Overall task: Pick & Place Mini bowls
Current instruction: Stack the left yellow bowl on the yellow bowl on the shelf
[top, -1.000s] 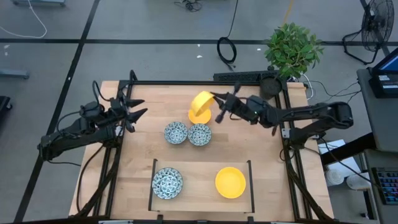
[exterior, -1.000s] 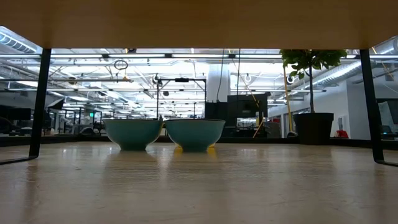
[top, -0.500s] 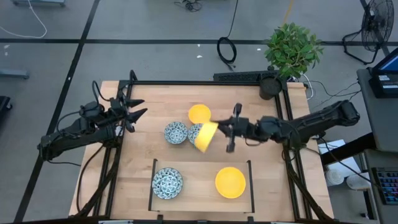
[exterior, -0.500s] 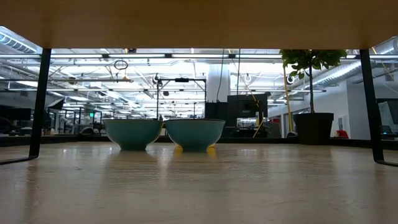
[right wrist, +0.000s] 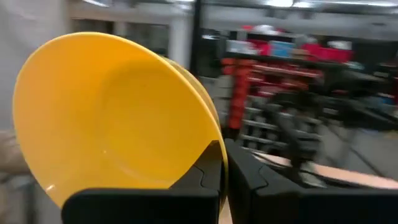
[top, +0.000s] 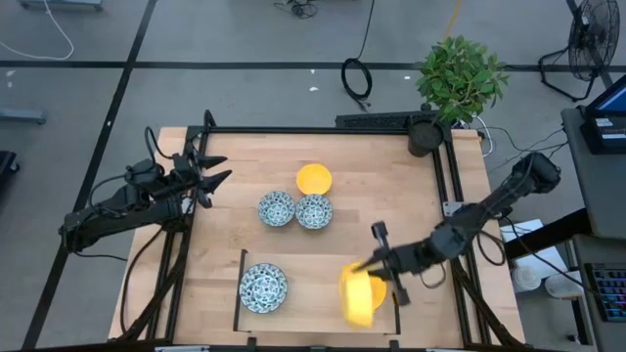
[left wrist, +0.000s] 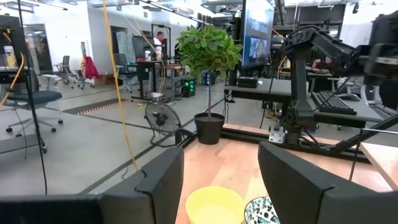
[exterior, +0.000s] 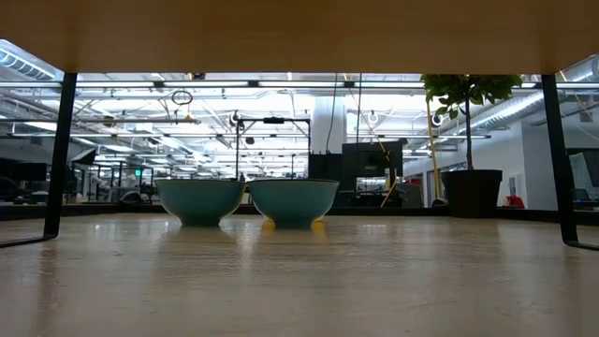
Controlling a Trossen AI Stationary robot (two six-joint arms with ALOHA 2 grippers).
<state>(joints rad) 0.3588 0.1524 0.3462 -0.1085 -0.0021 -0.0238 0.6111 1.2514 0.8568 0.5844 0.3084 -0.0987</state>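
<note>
Right gripper (top: pixel 377 266) clamped on tilted yellow bowl (top: pixel 359 303) over tray (top: pixel 243 262) | tray holds patterned bowl (top: pixel 263 287) | left gripper (top: pixel 210 176) idle, jaws apart

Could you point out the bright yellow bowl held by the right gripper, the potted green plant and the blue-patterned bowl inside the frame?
bright yellow bowl (right wrist: pixel 118 112), right wrist view, inner hollow.
potted green plant (top: pixel 460 76), high view, leaves.
blue-patterned bowl (top: pixel 263 286), high view, centre.

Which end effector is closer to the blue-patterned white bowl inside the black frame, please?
Right. The right end effector, clamping a tilted yellow bowl, sits across the frame from the blue-patterned white bowl. The left end effector hangs open beyond the table's far-left part.
</note>
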